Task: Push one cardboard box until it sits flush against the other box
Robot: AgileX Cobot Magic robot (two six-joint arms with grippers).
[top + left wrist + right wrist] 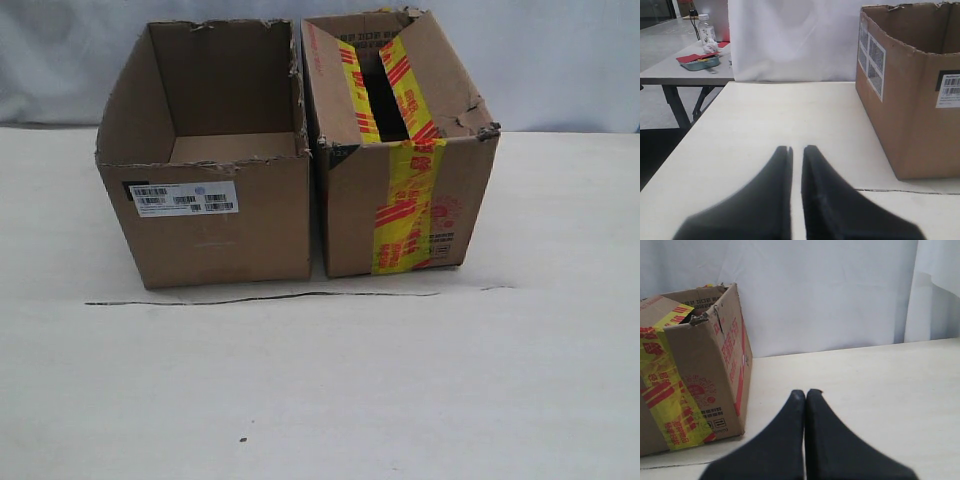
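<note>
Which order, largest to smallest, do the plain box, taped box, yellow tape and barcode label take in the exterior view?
1. the plain box and the taped box: too alike to rank
2. the yellow tape
3. the barcode label, smallest

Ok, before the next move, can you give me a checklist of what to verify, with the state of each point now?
1. Grippers clear of the boxes: ok. Left gripper and right gripper touch nothing.
2. Grippers shut for pushing: ok, both empty.
3. Taped box upright on the table: ok.
4. Plain box upright: ok.
5. Boxes flush: not ok. A narrow dark gap shows between them, wider toward the bottom.
6. Outer side of the taped box free for pushing: ok, bare table beside it.
</note>
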